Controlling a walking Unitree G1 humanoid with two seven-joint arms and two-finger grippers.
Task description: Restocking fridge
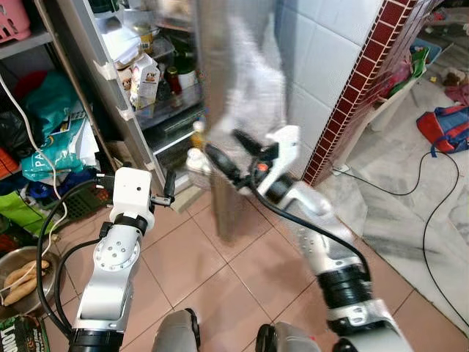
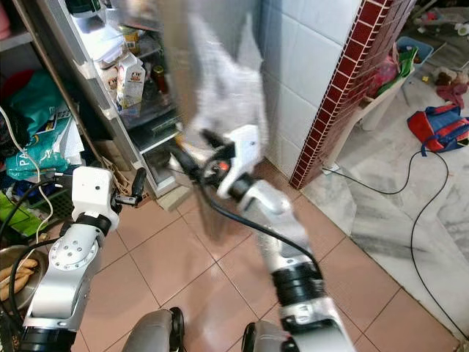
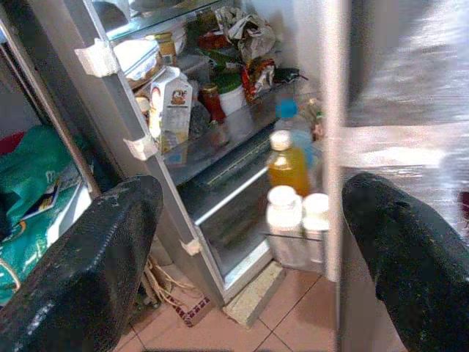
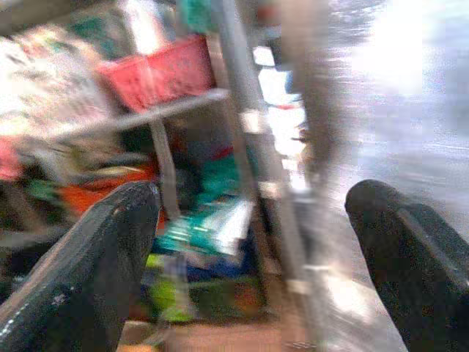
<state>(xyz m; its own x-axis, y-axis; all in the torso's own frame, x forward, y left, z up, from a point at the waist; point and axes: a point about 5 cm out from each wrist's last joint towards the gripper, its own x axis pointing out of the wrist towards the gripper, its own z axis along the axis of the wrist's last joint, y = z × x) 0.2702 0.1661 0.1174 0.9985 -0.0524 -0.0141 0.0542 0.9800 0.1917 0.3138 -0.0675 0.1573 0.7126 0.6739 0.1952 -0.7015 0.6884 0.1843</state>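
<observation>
The fridge (image 1: 157, 81) stands open, its shelves packed with jars, a milk carton (image 3: 170, 103) and wrapped food. Its steel door (image 1: 234, 88) is blurred in the middle of the view. The door rack holds an orange juice bottle (image 3: 286, 165) and white bottles (image 3: 286, 216). My right gripper (image 1: 220, 143) is open at the door's lower edge, holding nothing, fingers pointing towards the fridge. My left gripper (image 1: 135, 178) is open and empty, lower and to the left, facing the fridge's bottom shelves.
A cluttered rack on the left holds a pink basket (image 1: 13, 20) and green bags (image 1: 51, 125). A steel bowl (image 1: 9, 264) sits on the floor at my left. On the right are a red tiled column (image 1: 359, 81), a backpack (image 1: 443, 125) and a black cable (image 1: 432, 205).
</observation>
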